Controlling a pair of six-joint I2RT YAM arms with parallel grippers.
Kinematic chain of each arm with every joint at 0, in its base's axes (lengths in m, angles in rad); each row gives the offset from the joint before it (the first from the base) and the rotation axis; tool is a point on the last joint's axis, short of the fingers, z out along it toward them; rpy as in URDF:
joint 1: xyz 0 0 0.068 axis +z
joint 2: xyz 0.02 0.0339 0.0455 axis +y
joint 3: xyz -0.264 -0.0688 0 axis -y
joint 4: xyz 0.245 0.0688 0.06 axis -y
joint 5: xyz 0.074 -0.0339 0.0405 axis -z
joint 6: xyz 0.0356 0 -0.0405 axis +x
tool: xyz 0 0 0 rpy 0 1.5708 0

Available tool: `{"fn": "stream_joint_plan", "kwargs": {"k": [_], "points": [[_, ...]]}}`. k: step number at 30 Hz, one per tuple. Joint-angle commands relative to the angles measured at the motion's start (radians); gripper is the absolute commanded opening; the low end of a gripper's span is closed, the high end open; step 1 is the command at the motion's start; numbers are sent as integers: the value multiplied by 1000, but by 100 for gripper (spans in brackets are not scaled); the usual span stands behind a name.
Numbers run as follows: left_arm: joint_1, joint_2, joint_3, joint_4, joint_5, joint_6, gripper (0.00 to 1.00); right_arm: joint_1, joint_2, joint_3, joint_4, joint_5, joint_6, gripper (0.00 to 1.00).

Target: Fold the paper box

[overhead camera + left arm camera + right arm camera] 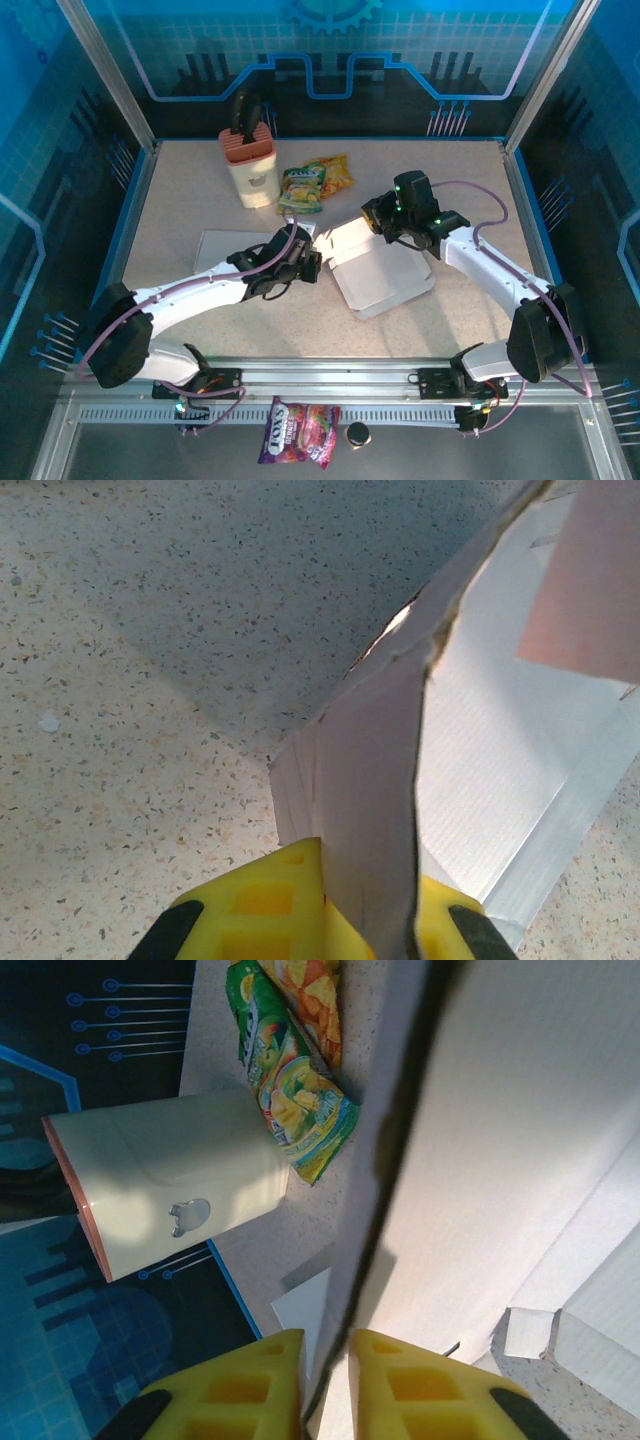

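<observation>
The paper box (385,280) lay open on the desk (170,220). At its left flap, the left end effector (365,880) was clamped on the cardboard. At its raised rear panel, the right end effector (325,1345) straddled the edge, its fingers nearly together; whether it gripped, I could not tell

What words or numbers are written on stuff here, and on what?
Purple sweets bag: big letters, too blurred to read for sure.
Green and yellow snack packets: print too blurred to read.
Cream holder: a small raised mark, no letters.
Paper box: plain, no writing.
</observation>
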Motion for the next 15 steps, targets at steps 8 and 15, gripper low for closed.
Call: {"fn": "stream_joint_plan", "kwargs": {"k": [8, 15], "points": [[-10, -27, -1, -11, 6, -28, 0, 8, 13, 19, 69, 19, 10, 17], [-12, -28, 1, -13, 14, -28, 0, 9, 41, 27, 72, 8, 3, 14]]}}
